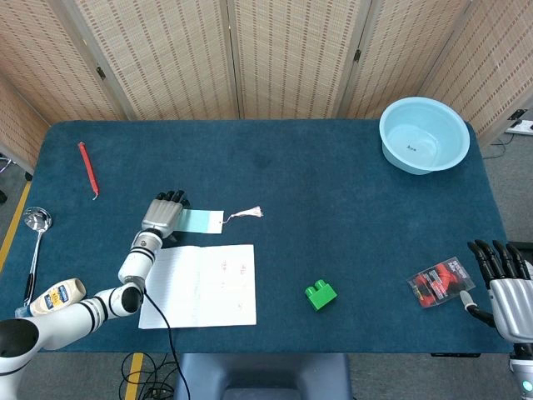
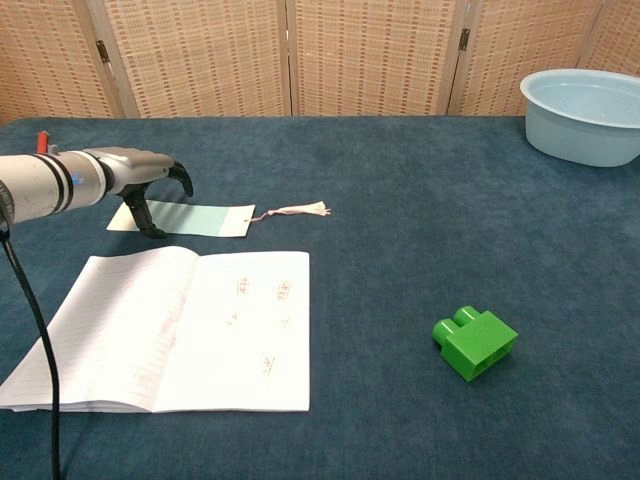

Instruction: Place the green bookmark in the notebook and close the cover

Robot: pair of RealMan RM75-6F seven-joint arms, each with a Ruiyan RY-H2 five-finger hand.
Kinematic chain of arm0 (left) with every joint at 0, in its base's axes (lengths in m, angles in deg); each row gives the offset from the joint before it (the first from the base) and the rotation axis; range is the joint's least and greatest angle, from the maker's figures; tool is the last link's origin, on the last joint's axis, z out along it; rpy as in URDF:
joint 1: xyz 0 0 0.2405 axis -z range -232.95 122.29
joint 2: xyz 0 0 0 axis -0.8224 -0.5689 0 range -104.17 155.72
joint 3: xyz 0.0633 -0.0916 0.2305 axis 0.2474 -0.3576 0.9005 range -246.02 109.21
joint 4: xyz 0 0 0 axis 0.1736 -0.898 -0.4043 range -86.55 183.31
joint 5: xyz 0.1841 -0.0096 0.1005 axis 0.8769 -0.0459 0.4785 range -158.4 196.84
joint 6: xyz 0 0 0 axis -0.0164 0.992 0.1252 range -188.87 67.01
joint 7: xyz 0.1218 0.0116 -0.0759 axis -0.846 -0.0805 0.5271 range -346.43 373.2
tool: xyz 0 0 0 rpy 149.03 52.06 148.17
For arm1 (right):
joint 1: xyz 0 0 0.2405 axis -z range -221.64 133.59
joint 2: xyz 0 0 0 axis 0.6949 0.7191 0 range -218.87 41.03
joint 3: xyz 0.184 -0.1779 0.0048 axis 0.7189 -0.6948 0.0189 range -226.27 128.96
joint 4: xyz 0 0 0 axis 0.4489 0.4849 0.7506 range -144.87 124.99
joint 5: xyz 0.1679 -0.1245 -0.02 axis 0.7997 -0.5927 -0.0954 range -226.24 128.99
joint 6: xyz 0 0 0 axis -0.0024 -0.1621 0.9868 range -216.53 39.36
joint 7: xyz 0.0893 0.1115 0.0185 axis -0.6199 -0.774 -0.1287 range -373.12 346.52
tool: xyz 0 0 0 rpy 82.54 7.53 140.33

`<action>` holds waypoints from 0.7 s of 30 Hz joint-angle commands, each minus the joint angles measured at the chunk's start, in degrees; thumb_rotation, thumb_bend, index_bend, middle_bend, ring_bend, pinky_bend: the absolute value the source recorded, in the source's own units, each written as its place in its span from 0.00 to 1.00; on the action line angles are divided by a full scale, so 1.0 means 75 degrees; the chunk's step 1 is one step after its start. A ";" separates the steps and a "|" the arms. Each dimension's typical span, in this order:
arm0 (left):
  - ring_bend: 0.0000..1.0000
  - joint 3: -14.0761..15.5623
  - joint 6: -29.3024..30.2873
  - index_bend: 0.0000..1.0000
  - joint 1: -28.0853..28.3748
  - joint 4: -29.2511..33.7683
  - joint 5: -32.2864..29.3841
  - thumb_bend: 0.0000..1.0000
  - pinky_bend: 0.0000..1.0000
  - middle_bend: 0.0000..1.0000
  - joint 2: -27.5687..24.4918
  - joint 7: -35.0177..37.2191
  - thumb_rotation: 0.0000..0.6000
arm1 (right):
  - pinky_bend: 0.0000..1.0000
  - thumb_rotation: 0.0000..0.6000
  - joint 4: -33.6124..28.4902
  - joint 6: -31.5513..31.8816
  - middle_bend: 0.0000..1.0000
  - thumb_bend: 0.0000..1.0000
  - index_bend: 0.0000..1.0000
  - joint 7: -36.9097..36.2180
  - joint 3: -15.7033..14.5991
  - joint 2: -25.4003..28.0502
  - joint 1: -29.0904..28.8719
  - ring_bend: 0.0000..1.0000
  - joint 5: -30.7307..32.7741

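Note:
The pale green bookmark point(image 1: 200, 221) point(image 2: 198, 219) lies flat on the blue cloth, its white tassel point(image 2: 300, 210) trailing right. Just in front of it the notebook point(image 1: 200, 285) point(image 2: 180, 330) lies open, white pages up. My left hand point(image 1: 163, 213) point(image 2: 140, 183) arches over the bookmark's left end. Its fingers curl downward, and the thumb tip reaches down to the card. The card is not lifted. My right hand point(image 1: 502, 282) sits at the table's near right corner, fingers spread and holding nothing; the chest view does not show it.
A green brick point(image 1: 321, 294) point(image 2: 475, 342) lies right of the notebook. A light blue basin point(image 1: 424, 135) point(image 2: 580, 115) stands at the far right. A red pen point(image 1: 87, 169), a metal spoon point(image 1: 35, 242) and a squeeze bottle point(image 1: 54, 299) lie along the left side. A red-black packet point(image 1: 441, 282) sits by my right hand.

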 commanded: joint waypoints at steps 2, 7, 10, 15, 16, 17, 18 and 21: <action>0.06 0.0046 -0.0035 0.24 0.0076 -0.0103 -0.0150 0.28 0.14 0.06 0.0055 -0.0001 1.00 | 0.05 1.00 -0.0001 -0.0007 0.10 0.23 0.11 0.0009 0.0000 0.0003 0.0005 0.00 0.0019; 0.06 0.0120 -0.0076 0.25 0.0144 -0.0167 -0.0309 0.28 0.14 0.06 0.0080 -0.0016 1.00 | 0.05 1.00 0.0017 0.0025 0.11 0.23 0.11 -0.0031 -0.0002 -0.0004 0.0020 0.00 -0.0002; 0.06 0.0158 -0.0100 0.25 0.0187 -0.0192 -0.0396 0.28 0.14 0.06 0.0082 -0.0030 1.00 | 0.05 1.00 0.0064 0.0056 0.11 0.23 0.11 -0.0072 -0.0003 -0.0025 0.0034 0.00 -0.0016; 0.06 0.0201 -0.0156 0.24 0.0286 -0.0222 -0.0618 0.30 0.14 0.05 0.0090 -0.0079 1.00 | 0.05 1.00 0.0118 0.0067 0.12 0.23 0.11 -0.0118 -0.0003 -0.0037 0.0042 0.00 -0.0021; 0.06 0.0213 -0.0165 0.24 0.0307 -0.0227 -0.0665 0.30 0.14 0.05 0.0091 -0.0099 1.00 | 0.05 1.00 0.0124 0.0067 0.12 0.23 0.11 -0.0124 -0.0002 -0.0038 0.0042 0.00 -0.0021; 0.06 0.0223 -0.0170 0.24 0.0330 -0.0233 -0.0714 0.30 0.14 0.05 0.0095 -0.0121 1.00 | 0.05 1.00 0.0131 0.0066 0.12 0.23 0.11 -0.0130 -0.0001 -0.0040 0.0042 0.00 -0.0020; 0.06 0.0234 -0.0173 0.24 0.0352 -0.0239 -0.0762 0.30 0.14 0.05 0.0101 -0.0142 1.00 | 0.05 1.00 0.0137 0.0068 0.12 0.23 0.11 -0.0137 -0.0001 -0.0041 0.0044 0.00 -0.0020; 0.06 0.0301 -0.0164 0.25 0.0419 -0.0265 -0.0925 0.31 0.14 0.05 0.0126 -0.0242 1.00 | 0.05 1.00 0.0160 0.0079 0.12 0.23 0.11 -0.0158 -0.0002 -0.0045 0.0057 0.00 -0.0013</action>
